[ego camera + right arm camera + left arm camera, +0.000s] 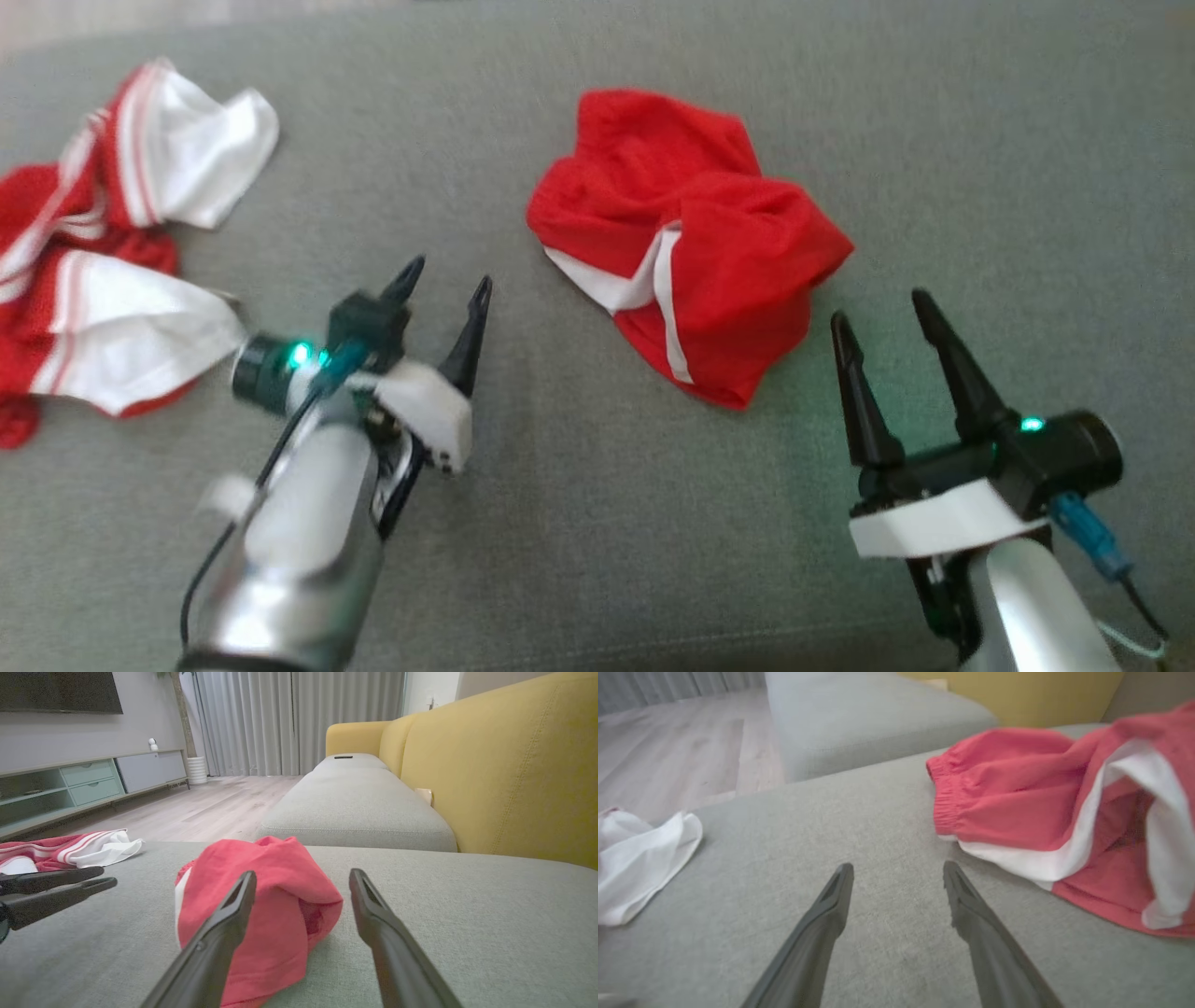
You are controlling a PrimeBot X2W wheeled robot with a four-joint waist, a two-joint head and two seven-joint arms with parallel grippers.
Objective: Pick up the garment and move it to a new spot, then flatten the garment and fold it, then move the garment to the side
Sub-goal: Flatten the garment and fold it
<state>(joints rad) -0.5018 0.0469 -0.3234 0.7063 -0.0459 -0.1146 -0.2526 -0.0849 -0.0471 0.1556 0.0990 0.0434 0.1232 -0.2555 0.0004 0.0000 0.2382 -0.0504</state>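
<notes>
Pick-up step: left gripper [449, 273], right gripper [880, 306] spread, empty. Next: reach toward twelve o'clock, pinch red garment [686, 238].

left gripper [446, 289] fingers spread, right gripper [885, 319] fingers spread, both empty

- A crumpled red-and-white striped garment [112, 243] lies towards the left of the grey seat cushion [597, 541].
- A second grey cushion [355, 807] adjoins it, with a small dark flat object [343, 757] at its far end.
- A yellow backrest [514, 765] runs behind both cushions.
- Grey curtains [299, 718] hang to a pale wooden floor [210, 807].
- A low cabinet [93, 779] with pale green drawers stands under a dark television [56, 690]. A small white device [152, 744] sits on top and a white ribbed pot [196, 770] beside it.
</notes>
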